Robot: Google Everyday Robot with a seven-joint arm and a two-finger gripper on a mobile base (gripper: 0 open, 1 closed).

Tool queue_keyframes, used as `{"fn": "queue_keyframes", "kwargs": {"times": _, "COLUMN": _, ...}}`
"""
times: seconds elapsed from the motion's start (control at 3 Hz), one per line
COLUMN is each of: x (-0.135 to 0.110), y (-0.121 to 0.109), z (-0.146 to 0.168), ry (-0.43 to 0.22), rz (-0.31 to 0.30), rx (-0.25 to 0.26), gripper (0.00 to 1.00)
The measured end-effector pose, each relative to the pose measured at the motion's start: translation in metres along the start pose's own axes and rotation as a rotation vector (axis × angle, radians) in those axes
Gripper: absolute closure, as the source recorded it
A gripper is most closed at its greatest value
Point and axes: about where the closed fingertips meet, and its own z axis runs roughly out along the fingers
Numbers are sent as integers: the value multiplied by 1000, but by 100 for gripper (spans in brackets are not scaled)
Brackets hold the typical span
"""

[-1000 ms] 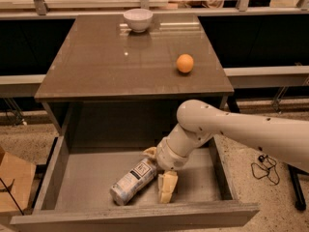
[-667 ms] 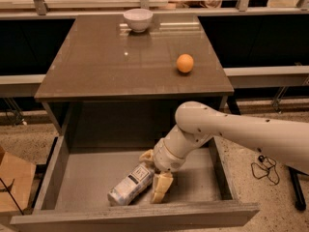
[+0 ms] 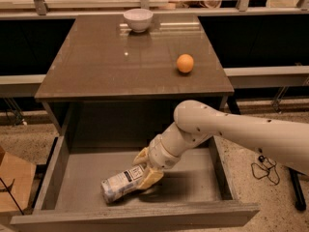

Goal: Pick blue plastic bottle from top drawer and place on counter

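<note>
Open top drawer [image 3: 193, 178] below the brown bench [image 3: 120, 71]: grasp looks made, lift pending.
My tool [image 3: 146, 167] pinches the right end of the blue plastic bottle [image 3: 118, 183], lying on the drawer floor near its front; I judge raising it onto the bench remains.

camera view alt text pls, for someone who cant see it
The robot's gripper, reaching down into the open top drawer, is closed on one end of the blue plastic bottle, which lies on its side on the drawer floor. On the counter above sit an orange and a white bowl.
</note>
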Motion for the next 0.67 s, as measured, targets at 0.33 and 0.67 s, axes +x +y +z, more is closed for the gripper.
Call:
{"fn": "queue_keyframes", "kwargs": {"times": 0.33, "x": -1, "y": -5, "z": 2, "ry": -34, "rz": 26, "rx": 32, "gripper": 90}}
{"fn": "queue_keyframes", "kwargs": {"times": 0.67, "x": -4, "y": -9, "z": -10, "ry": -53, "rz": 64, "rx": 63, "gripper": 100}}
